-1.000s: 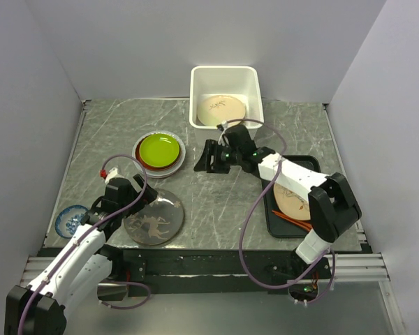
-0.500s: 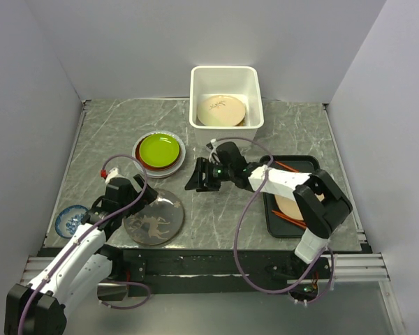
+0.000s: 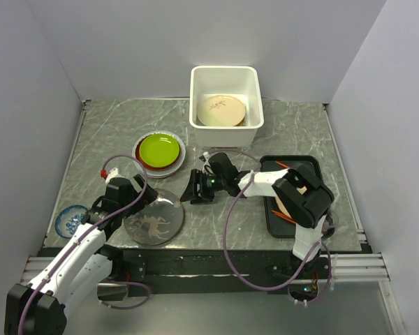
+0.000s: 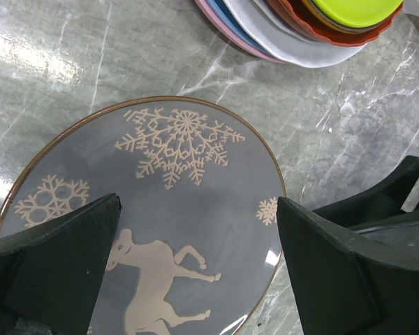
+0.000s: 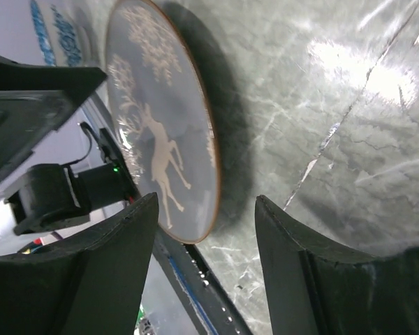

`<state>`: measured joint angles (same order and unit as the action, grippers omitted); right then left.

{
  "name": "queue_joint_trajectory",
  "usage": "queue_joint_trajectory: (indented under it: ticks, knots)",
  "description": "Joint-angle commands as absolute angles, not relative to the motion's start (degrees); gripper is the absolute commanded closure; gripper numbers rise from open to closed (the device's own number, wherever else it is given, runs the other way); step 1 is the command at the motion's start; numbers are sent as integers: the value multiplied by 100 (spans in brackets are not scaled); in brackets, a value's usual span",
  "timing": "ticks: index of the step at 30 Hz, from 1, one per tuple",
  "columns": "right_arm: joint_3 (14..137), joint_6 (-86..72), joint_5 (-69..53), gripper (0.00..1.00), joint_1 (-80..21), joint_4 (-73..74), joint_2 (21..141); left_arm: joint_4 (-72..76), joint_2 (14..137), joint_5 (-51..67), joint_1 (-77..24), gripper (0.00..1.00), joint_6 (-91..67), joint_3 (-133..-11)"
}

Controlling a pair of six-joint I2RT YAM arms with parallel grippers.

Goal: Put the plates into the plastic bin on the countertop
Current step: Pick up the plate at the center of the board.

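My left hand (image 4: 197,209) hovers wide open and empty over the grey plate (image 4: 185,143); my right hand (image 5: 206,209), also open and empty, is just beside its rim.

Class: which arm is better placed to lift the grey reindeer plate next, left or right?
Probably right. The right gripper is open, low, and faces the rim of the grey plate, and the bin stands nearer that arm. The left gripper hangs open over the plate's flat face.

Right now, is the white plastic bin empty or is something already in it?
Not empty. The top view shows one cream plate lying flat on the bottom of the plastic bin.
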<state>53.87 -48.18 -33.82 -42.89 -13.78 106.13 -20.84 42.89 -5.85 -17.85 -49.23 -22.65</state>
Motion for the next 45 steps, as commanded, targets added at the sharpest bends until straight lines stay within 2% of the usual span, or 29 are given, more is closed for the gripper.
queue_joint_trajectory:
  ticks: [1, 21, 29, 32, 33, 35, 36, 39, 45]
  knots:
    - [5326, -4948, -3559, 37, -4377, -1907, 10748, -1899, 4263, -519, -1811, 1, -4940, -2408]
    - [5502, -5300, -3788, 42, -4737, -2496, 11610, -1854, 4245, -483, -1811, 1, -4939, -2373]
    - [5511, -5396, -3753, 48, -4851, -2602, 11830, -1855, 4236, -492, -1811, 1, -4948, -2364]
    - [5502, -5396, -3718, 55, -4843, -2602, 11856, -1854, 4236, -501, -1811, 1, -4940, -2364]
    - [5511, -5388, -3709, 64, -4860, -2602, 11874, -1854, 4228, -501, -1811, 1, -4948, -2356]
    - [5476, -5405, -3700, 73, -4860, -2619, 11883, -1854, 4219, -501, -1811, 1, -4957, -2364]
    - [5484, -5405, -3683, 84, -4869, -2628, 11900, -1863, 4227, -501, -1811, 1, -4948, -2356]
    - [5440, -5423, -3656, 97, -4860, -2663, 11874, -1863, 4219, -501, -1811, 1, -4966, -2364]
    - [5405, -5370, -3586, 100, -4852, -2610, 11778, -1863, 4210, -492, -1811, 1, -4966, -2356]
